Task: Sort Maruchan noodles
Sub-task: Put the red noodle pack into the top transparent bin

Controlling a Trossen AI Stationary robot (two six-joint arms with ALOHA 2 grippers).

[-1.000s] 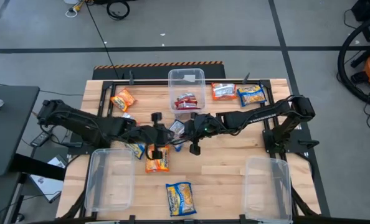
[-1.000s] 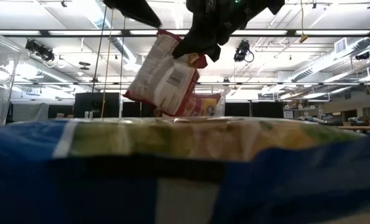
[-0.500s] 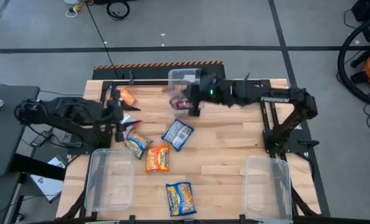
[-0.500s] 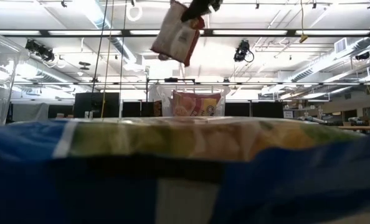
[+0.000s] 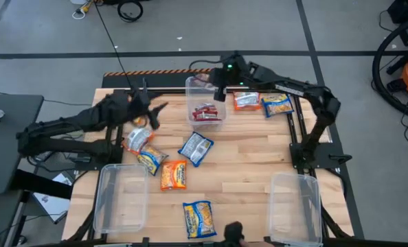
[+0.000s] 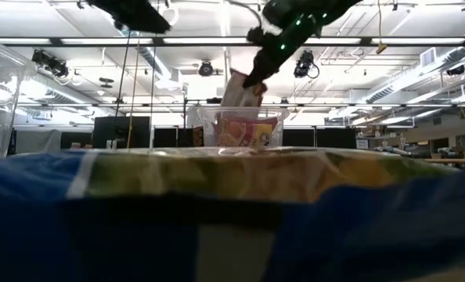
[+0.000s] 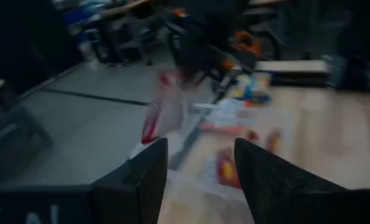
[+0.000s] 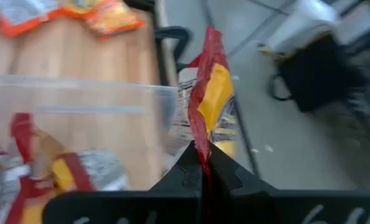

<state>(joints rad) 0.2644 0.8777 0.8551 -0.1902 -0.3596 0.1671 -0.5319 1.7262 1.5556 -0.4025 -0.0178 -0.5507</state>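
My right gripper (image 5: 218,89) is shut on a red and yellow noodle packet (image 8: 210,93) above the far clear bin (image 5: 205,88), which has red packets (image 5: 206,113) lying in it. In the low view the packet (image 6: 244,90) hangs at the bin's rim (image 6: 240,111). My left gripper (image 5: 153,114) is open and raised over the table's far left part, touching nothing. Other packets lie flat on the table: orange ones (image 5: 137,139) (image 5: 174,175), blue and yellow ones (image 5: 151,159) (image 5: 199,218), and a blue and silver one (image 5: 196,147). My right gripper pinches the red packet between its two fingers by a sealed end edge (image 8: 203,144). The packet stands edge-on past the fingertips in the wrist view. In the low view it hangs tilted below the gripper (image 6: 254,77), lifted clear of the table, over the far bin.
Two more clear bins stand at the near left (image 5: 120,197) and near right (image 5: 295,206) corners. An orange packet (image 5: 246,101) and a blue and yellow one (image 5: 277,104) lie at the far right. A blue and yellow packet (image 6: 232,219) fills the low view's foreground.
My right gripper has carried the red packet from the table's middle up and toward the far edge, to above the far bin. My left gripper has drawn back from the middle toward the left, then moved toward the far edge.
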